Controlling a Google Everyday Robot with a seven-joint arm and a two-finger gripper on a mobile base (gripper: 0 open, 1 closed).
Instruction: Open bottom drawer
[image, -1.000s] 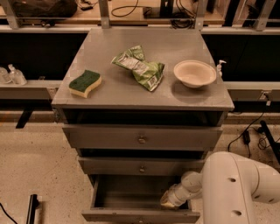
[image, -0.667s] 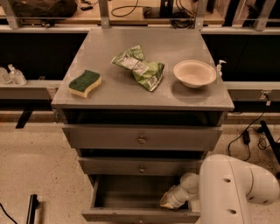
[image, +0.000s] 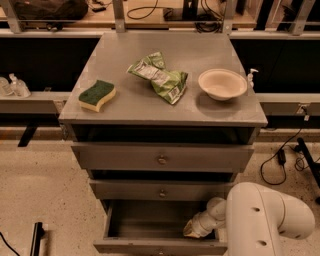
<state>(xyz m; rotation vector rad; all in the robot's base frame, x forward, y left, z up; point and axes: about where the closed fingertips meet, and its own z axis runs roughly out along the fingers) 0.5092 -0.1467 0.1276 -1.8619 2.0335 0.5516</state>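
Bottom drawer (image: 150, 220) looks partly open; the pincer (image: 193, 229) sits inside its right end (state: cannot tell), so next pull the drawer further open

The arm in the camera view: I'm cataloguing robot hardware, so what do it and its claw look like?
The arm is a smooth, rounded white shell with small dark dots, narrowing to jointed white wrist segments. The claw, at the right inside the open bottom drawer, looks pale tan. No cables show on it.
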